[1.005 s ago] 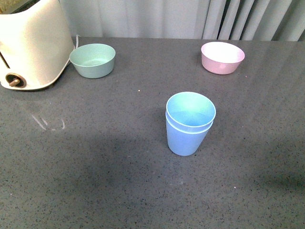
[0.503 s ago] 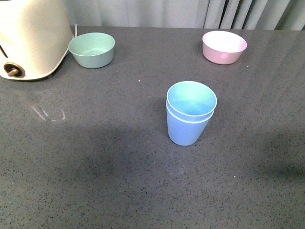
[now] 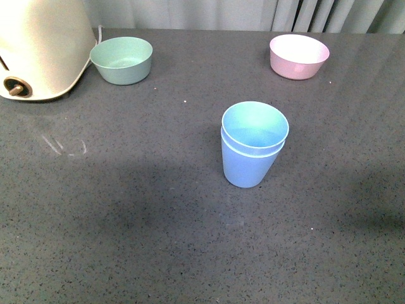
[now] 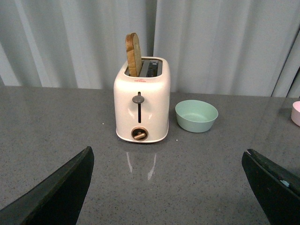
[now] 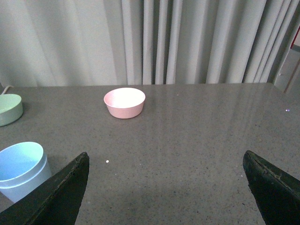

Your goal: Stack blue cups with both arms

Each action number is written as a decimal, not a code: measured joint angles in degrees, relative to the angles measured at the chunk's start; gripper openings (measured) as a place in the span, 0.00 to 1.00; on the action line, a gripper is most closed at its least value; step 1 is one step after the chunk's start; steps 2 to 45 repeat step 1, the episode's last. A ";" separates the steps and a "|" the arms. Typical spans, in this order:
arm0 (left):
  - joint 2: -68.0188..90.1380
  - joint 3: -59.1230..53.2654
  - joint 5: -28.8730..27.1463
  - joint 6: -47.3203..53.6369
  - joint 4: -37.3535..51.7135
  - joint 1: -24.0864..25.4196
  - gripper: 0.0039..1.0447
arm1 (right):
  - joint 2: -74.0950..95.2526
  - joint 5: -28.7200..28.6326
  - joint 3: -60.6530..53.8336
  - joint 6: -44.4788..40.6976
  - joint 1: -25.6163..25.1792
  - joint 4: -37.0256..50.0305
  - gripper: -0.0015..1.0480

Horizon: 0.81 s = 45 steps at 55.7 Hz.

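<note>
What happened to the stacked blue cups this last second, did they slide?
No. The blue cups keep their spot against the pink bowl and green bowl; the whole view shifted instead.

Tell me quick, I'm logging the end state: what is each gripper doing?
Left gripper: open, holding nothing.
Right gripper: open, holding nothing; the blue cups stand nested on the table.

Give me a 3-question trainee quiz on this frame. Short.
1. True or false: the blue cups are nested, one inside the other.
2. What sticks out of the toaster? A) slice of bread B) spoon C) nothing
3. Fill in: both grippers, left gripper and right gripper, are ____.

Key: 1 true. 2 A, a slice of bread stands in one slot. 3 open, fingers wide apart and holding nothing.
</note>
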 joint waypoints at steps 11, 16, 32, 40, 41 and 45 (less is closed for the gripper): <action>0.00 0.00 0.00 0.00 0.00 0.00 0.92 | 0.00 0.00 0.00 0.00 0.00 0.00 0.91; 0.00 0.00 0.00 0.00 0.00 0.00 0.92 | 0.00 0.00 0.00 0.00 0.00 0.00 0.91; 0.00 0.00 0.00 0.00 0.00 0.00 0.92 | 0.00 0.00 0.00 0.00 0.00 0.00 0.91; 0.00 0.00 0.00 0.00 0.00 0.00 0.92 | 0.00 0.00 0.00 0.00 0.00 0.00 0.91; 0.00 0.00 0.00 0.00 0.00 0.00 0.92 | 0.00 0.00 0.00 0.00 0.00 0.00 0.91; 0.00 0.00 0.00 0.00 0.00 0.00 0.92 | 0.00 0.00 0.00 0.00 0.00 0.00 0.91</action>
